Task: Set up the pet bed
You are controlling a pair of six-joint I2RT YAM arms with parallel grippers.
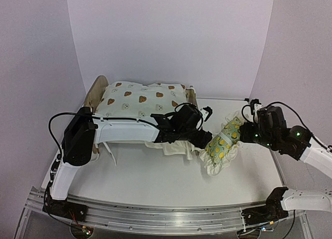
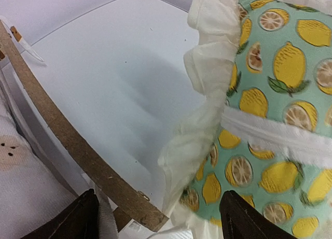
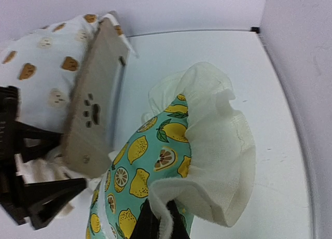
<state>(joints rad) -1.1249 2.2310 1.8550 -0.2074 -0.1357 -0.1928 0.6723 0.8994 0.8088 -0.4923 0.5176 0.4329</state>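
Two tools meet at the headboard end of the pet bed, which stands on the surface under a bear-print cushion.

The left tool has its jaws spread wide and clamps nothing. From overhead the bed lies behind it and to its left, and its arm stretches across the bed's front. In its wrist view the bed's curved wooden edge runs down to the gap between the fingers. The frill of the lemon-print pillow hangs into that gap from the other side.

The right tool is closed tight on the pillow's white ruffle and holds that end raised, so the pillow tilts. The bed lies to this tool's left, beyond the pillow. In its wrist view the headboard, with its paw-print cutout, stands just beside the pillow. Whether the two touch I cannot tell.
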